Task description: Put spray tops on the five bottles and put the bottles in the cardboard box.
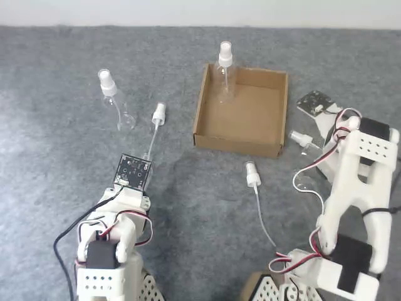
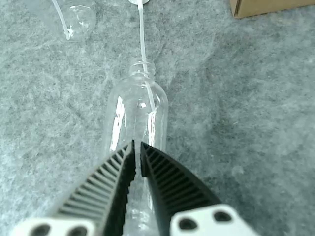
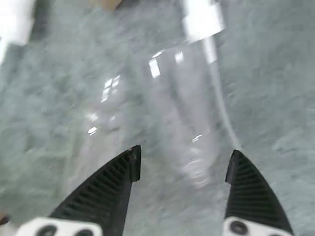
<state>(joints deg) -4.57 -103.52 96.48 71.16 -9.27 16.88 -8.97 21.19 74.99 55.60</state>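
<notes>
An uncapped clear bottle (image 2: pixel 138 110) lies on the grey carpet, with a spray top's tube (image 2: pixel 142 49) running into its neck. My left gripper (image 2: pixel 137 144) is shut and hovers just over this bottle's body. From above, that white spray top (image 1: pixel 158 115) lies ahead of the left arm's wrist. My right gripper (image 3: pixel 184 155) is open and straddles another clear bottle (image 3: pixel 167 108) with no top on. A capped bottle (image 1: pixel 225 72) stands in the cardboard box (image 1: pixel 274 113). Another capped bottle (image 1: pixel 116 100) stands at the left.
A loose spray top (image 1: pixel 253 175) with a long tube lies on the carpet between the two arms, in front of the box. A spray top (image 1: pixel 299 138) lies by the right arm, at the box's right front corner. Open carpet lies beyond the box.
</notes>
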